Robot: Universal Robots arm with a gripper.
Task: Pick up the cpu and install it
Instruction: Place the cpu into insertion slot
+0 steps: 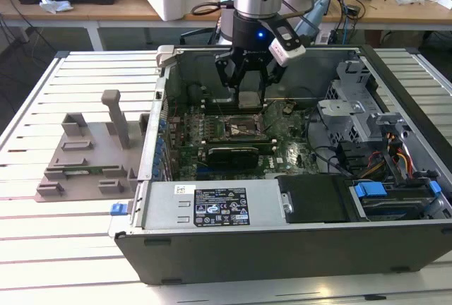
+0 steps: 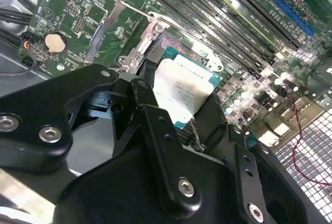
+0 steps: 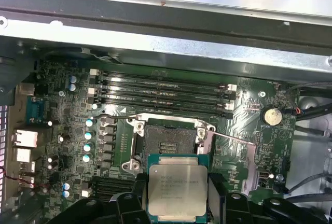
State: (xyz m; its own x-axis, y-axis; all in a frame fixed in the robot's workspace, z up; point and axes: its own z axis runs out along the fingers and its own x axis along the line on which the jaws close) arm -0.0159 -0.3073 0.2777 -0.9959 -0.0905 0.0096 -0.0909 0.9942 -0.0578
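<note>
Pincer (image 1: 251, 97) downward with cpu (image 3: 178, 185) over socket (image 3: 167, 143)

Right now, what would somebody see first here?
The black claw holds the shiny silver cpu over the empty socket on the green board. In the exterior view this is inside the big open computer case, with a grey holder block at the exterior view's left.

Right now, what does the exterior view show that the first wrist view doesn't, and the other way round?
The exterior view adds the grey holder block on the slatted table beside the computer case. The first wrist view adds the coin cell battery and the contacts inside the open socket. Both show the gripper shut on the cpu above the motherboard.
</note>
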